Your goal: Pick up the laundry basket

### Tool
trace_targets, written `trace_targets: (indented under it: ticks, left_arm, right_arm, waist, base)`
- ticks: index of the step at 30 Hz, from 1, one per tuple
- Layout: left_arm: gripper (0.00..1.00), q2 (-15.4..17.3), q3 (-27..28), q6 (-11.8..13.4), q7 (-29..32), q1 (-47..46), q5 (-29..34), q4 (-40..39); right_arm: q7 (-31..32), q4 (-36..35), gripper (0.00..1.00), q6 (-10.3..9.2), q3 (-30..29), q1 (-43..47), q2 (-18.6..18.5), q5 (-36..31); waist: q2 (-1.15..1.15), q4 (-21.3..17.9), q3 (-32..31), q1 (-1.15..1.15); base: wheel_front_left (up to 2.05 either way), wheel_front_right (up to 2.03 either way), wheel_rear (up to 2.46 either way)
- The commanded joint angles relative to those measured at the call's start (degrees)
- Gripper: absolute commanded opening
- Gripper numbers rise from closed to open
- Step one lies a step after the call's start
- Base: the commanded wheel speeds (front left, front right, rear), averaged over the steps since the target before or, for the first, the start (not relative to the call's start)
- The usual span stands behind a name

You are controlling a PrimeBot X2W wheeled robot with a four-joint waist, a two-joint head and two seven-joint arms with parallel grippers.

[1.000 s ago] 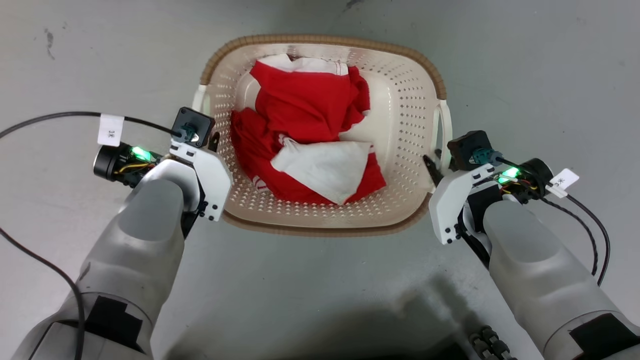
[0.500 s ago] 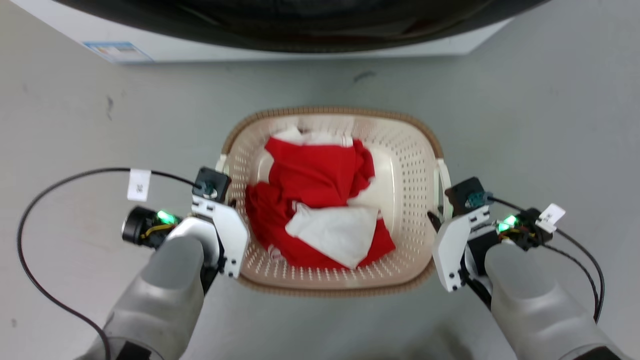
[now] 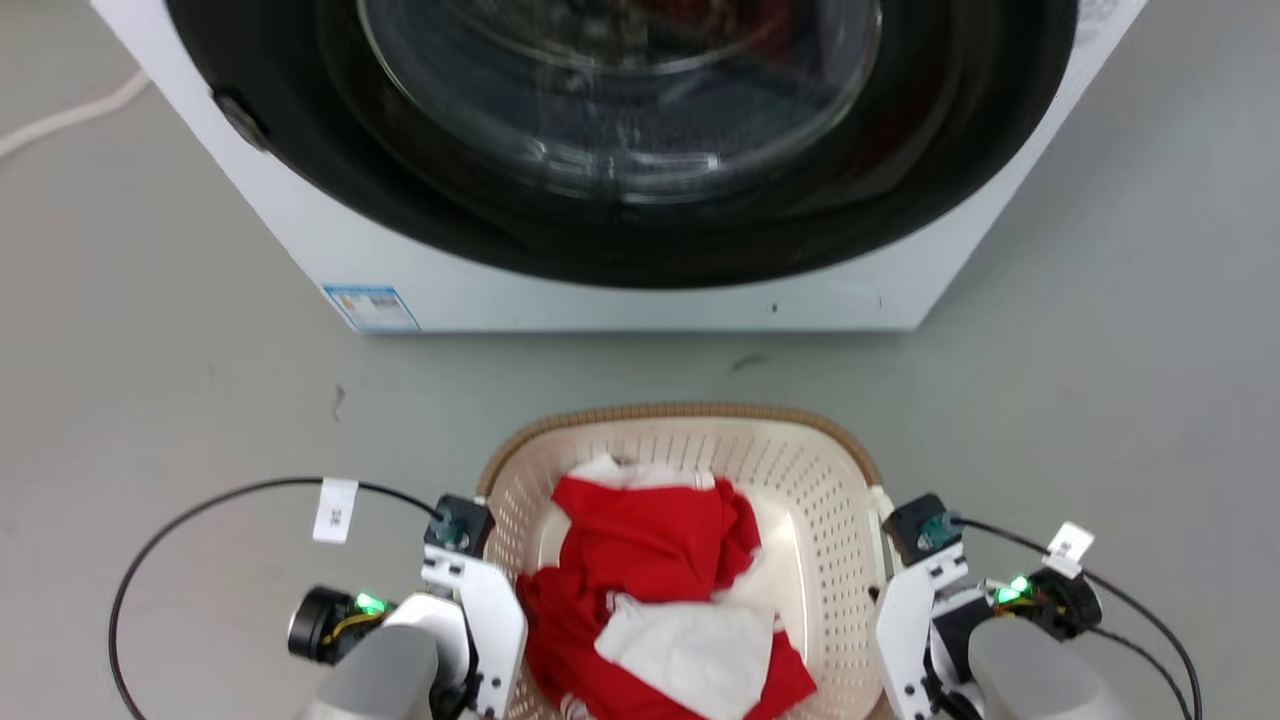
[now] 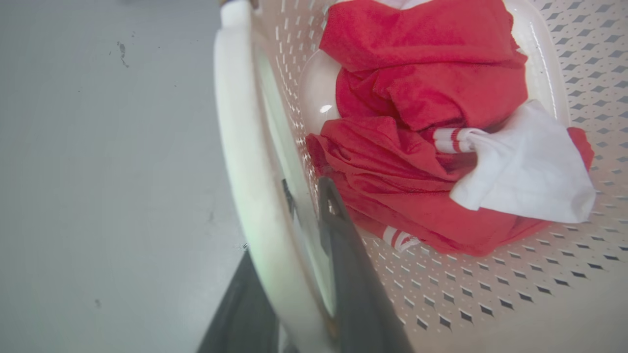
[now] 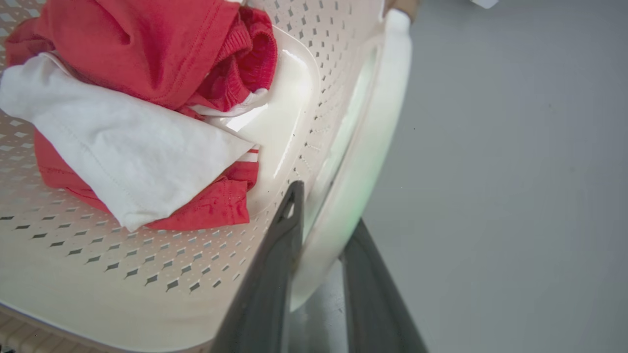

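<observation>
The laundry basket (image 3: pixel 680 412) is cream-white and perforated with a brown rim. It sits at the bottom centre of the head view and holds red and white clothes (image 3: pixel 650 560). My left gripper (image 3: pixel 478 600) is at its left side and my right gripper (image 3: pixel 893 600) at its right side. In the left wrist view my left gripper (image 4: pixel 289 220) is shut on the white side handle (image 4: pixel 240 122), one finger on each side of it. In the right wrist view my right gripper (image 5: pixel 326 206) is shut on the other handle (image 5: pixel 373 132) in the same way. The basket is off the floor.
A white washing machine (image 3: pixel 420 270) with a round dark glass door (image 3: pixel 620 90) stands just beyond the basket. Grey floor (image 3: pixel 150 400) spreads to both sides. Black cables (image 3: pixel 200 505) loop from my wrists.
The head camera has moved, so the whole picture has shifted. The washing machine has come into view and the basket sits lower in the picture. Both grippers remain at the handles.
</observation>
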Motion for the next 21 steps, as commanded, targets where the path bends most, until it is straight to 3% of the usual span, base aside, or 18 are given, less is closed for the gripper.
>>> trace_targets:
  ticks: [1,10,21]
  left_arm:
    - [0.00,-0.66,-0.90,-0.62,0.63,1.73,-0.77,-0.79]
    - [0.00,0.80,-5.02,-0.62,4.64,7.94,-6.64,-2.34]
    - [0.00,2.30,-9.09,-0.62,10.12,9.31,-12.56,-4.10]
  right_arm:
    - [0.19,-0.33,0.00,-0.06,0.82,0.89,0.25,0.33]
    - [3.18,-0.60,0.00,-0.06,4.95,5.83,0.23,4.10]
    - [8.12,-0.73,0.00,-0.07,9.12,6.48,0.23,8.27]
  waist:
    - [0.00,1.32,-5.99,0.01]
    - [0.00,2.07,-15.18,0.01]
    - [0.00,1.75,-18.48,0.01]
  base:
    - [0.00,0.00,0.00]
    - [0.00,0.00,0.00]
    - [0.00,0.00,0.00]
